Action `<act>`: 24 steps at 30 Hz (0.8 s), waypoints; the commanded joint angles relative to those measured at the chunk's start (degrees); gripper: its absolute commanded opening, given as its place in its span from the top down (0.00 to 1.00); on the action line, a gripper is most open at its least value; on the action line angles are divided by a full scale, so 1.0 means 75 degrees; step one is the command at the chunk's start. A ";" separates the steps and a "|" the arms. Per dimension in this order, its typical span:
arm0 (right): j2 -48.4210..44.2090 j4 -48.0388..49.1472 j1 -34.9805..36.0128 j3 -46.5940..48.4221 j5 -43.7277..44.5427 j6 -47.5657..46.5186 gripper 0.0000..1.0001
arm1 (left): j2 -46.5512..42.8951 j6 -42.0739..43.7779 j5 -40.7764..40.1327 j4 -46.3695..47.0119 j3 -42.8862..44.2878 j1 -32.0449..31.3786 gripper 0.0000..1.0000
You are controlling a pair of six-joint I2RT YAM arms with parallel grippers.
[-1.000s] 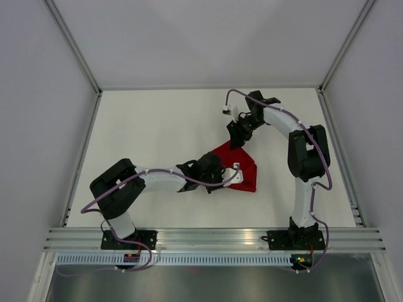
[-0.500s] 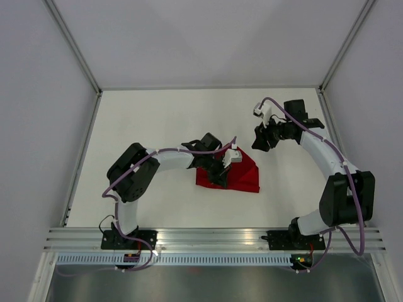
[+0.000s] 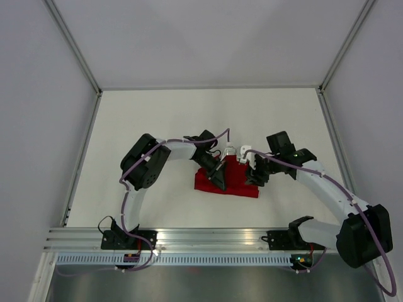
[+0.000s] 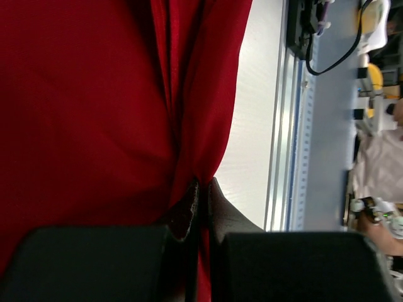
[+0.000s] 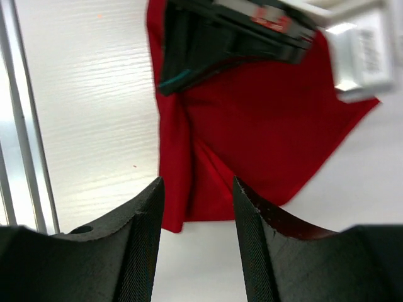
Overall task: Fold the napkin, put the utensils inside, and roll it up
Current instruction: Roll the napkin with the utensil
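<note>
1. The napkin (image 3: 239,184) lies mid-table, with bare table (image 3: 145,119) around every edge.
2. The left gripper (image 4: 201,192) pinches a fold of it (fingers clamped tight).
3. The right gripper (image 5: 196,189) hangs over its right edge, fingers about half open.

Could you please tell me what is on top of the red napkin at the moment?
The left gripper is on the napkin, shut on a pinched fold of cloth. The right gripper, open, hangs over one edge. Whatever lies under the cloth is covered.
</note>
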 commanded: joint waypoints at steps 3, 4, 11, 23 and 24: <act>0.0005 0.1492 0.1664 -0.0815 0.1125 0.0443 0.47 | 0.0776 -0.0218 -0.0234 -0.0883 0.0250 0.0230 0.98; 0.0133 0.1704 0.1875 -0.0898 0.1394 0.0664 0.47 | 0.0834 -0.0242 -0.0211 -0.0918 0.0331 0.0266 0.98; 0.0766 0.2819 0.3141 -0.1203 0.2707 0.1134 0.45 | 0.1268 -0.0336 -0.0304 -0.1304 0.0730 0.0278 0.98; 0.1165 0.3699 0.4244 -0.1356 0.4092 0.1463 0.43 | 0.1678 -0.0652 -0.0796 -0.1715 0.1117 0.0395 0.98; 0.1165 0.3699 0.4268 -0.1356 0.4173 0.1475 0.42 | 0.1713 -0.0652 -0.0831 -0.1738 0.1129 0.0406 0.98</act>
